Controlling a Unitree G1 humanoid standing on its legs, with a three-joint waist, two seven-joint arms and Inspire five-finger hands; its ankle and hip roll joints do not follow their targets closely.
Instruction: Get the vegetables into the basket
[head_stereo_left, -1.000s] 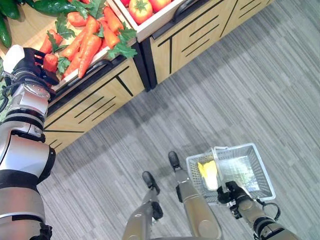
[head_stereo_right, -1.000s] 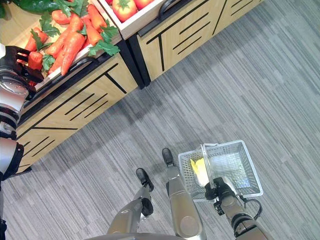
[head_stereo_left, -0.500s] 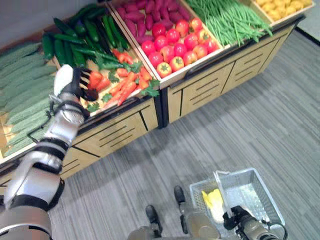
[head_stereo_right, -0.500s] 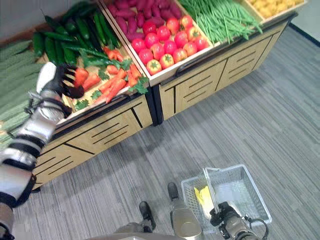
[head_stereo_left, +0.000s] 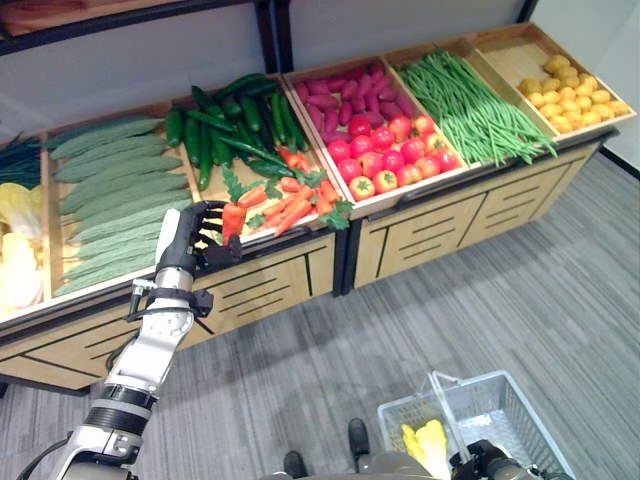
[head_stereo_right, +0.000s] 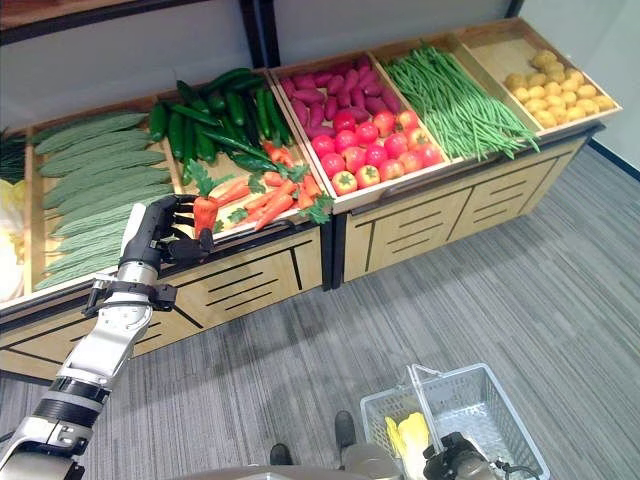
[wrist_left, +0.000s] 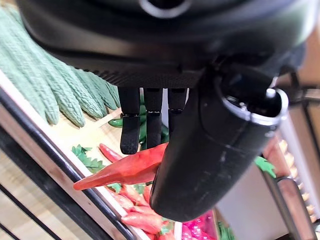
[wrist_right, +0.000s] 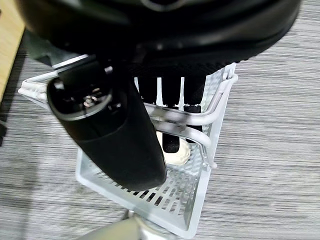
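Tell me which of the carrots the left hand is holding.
The carrot at the near left edge of the carrot pile, gripped by the left hand. The other carrots lie loose to its right.

Light wood-grain stand (head_stereo_left: 430, 225), light grey plastic basket (head_stereo_left: 520, 400), smooth glossy carrot (wrist_left: 125, 170)

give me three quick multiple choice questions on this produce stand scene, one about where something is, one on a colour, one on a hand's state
1. Where is the basket?
A. on the stand
B. low over the floor, held by the right hand
C. on a shelf

2. What colour is the vegetable already in the basket?
A. yellow
B. purple
C. red

3. What is the left hand doing?
A. hanging open
B. pinching a carrot
C. gripping a cucumber

Answers:
1 B: the basket hangs over the grey floor, the right hand curled round its handle.
2 A: a yellow vegetable lies inside.
3 B: the left hand holds a carrot between thumb and fingers.
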